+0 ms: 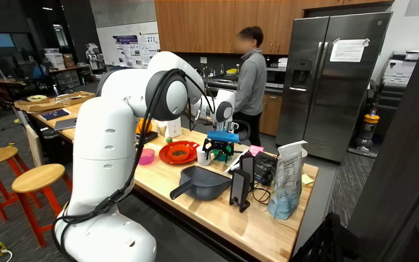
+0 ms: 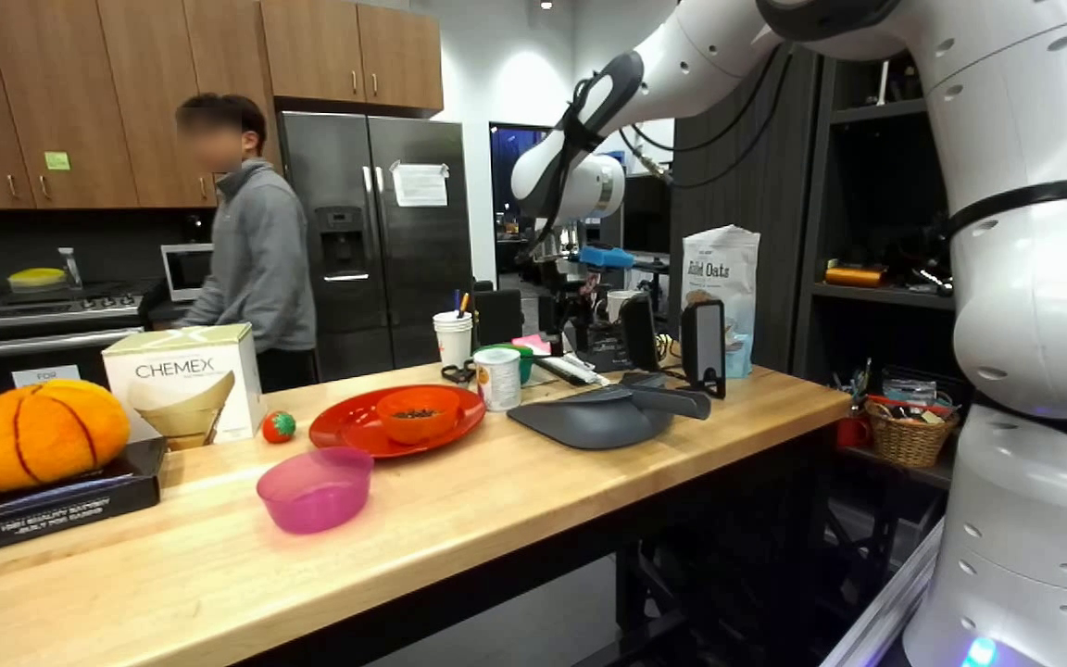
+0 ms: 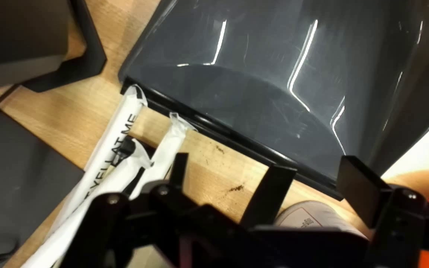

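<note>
My gripper point(image 1: 217, 154) hangs over the wooden table with its jaws apart. In the wrist view the gripper point(image 3: 267, 169) shows no object gripped; a dark flat strip point(image 3: 268, 193) of unclear kind juts up between the two fingertips. Beyond them lies a grey dustpan point(image 3: 237, 96), its straight lip across the view; an exterior view also shows the dustpan point(image 2: 589, 421) with its handle. A white canister point(image 3: 307, 216) sits low in the wrist view, partly covered by the gripper. White-wrapped sticks point(image 3: 114, 145) lie at the left. Dark specks point(image 3: 235, 188) dot the wood.
Close by are a green bowl point(image 1: 221, 157), a red plate point(image 1: 165, 154) bearing an orange bowl point(image 2: 418, 429), two black speakers point(image 1: 239, 187) and a tall oats bag point(image 1: 286, 182). A pink bowl point(image 2: 316, 496) stands near the table's edge. Behind the table is a person point(image 2: 265, 250).
</note>
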{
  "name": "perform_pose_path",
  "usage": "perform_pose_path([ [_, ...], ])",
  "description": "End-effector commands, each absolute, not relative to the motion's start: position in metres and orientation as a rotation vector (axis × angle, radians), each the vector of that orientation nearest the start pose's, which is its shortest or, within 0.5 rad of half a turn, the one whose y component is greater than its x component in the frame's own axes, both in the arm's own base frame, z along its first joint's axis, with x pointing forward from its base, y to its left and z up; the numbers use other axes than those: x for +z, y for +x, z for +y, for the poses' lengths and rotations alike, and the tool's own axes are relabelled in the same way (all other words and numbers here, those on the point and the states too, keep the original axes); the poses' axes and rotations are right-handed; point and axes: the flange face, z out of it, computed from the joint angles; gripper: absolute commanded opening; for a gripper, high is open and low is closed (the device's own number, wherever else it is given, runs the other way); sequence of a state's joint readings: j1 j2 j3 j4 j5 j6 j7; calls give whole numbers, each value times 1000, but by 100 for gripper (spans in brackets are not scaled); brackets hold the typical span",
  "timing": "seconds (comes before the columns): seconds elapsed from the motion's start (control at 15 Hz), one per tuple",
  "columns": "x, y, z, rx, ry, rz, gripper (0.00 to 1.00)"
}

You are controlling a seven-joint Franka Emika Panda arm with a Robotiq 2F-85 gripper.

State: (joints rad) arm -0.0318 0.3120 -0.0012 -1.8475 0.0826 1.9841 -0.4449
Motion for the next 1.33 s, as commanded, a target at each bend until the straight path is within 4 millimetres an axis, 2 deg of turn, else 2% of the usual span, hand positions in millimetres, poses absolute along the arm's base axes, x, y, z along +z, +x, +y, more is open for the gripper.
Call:
perform_pose_path([
  [0.0, 348, 623, -18, 254, -2961, -609, 100],
  [0.4, 355, 649, -18, 266, -2970, -633, 100],
  [1.27, 334, 668, -31, 386, -2949, -590, 100],
])
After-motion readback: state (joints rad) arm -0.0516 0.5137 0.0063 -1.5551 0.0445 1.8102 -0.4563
